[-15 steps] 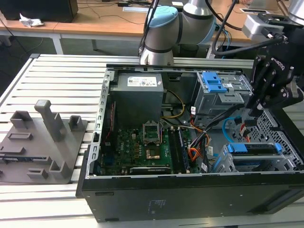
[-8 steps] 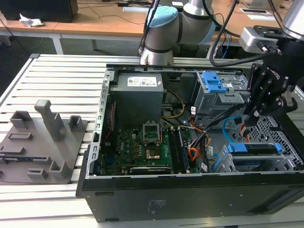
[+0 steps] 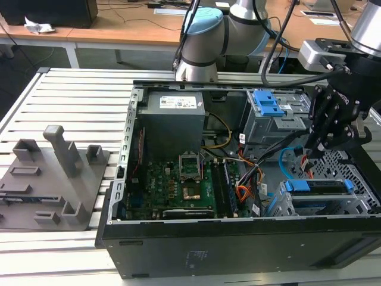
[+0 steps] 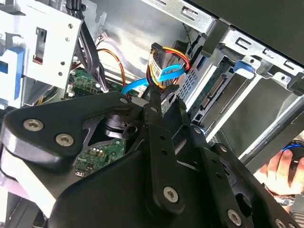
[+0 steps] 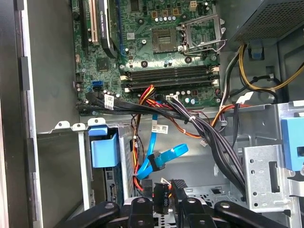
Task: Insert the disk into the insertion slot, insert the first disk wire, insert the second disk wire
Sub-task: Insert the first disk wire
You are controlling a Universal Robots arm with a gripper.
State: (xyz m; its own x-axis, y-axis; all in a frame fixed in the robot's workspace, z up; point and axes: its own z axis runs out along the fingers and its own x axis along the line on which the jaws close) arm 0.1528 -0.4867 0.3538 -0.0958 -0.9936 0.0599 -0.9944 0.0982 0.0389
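As far as the setup goes, the open PC case (image 3: 238,250) lies on a slatted metal worktop (image 3: 71,95). A grey plastic fixture (image 3: 53,179) sits beside it on the exterior view's left, and a wooden desk (image 3: 119,30) with cables runs behind. Inside the case you've got the motherboard (image 3: 184,185) in the middle, the grey power supply (image 3: 172,116) above it in that view, and a tall bay (image 3: 265,104) with a blue latch further toward the exterior view's right. The disk (image 3: 315,186) is already sitting in the slot (image 3: 360,173), the low perforated cage at the case's corner, with its blue carrier edge showing. The pincer (image 4: 164,97) hangs over the gap next to that cage, narrow, part open around the dark plug of the orange wire (image 4: 159,53). That plug is near the disk's connector end but not in it, going by the second wrist view. The blue cable (image 5: 166,156) loops loose just beside the plug, right against the orange bundle. A person's hand (image 4: 284,167) shows past the cage's frame.
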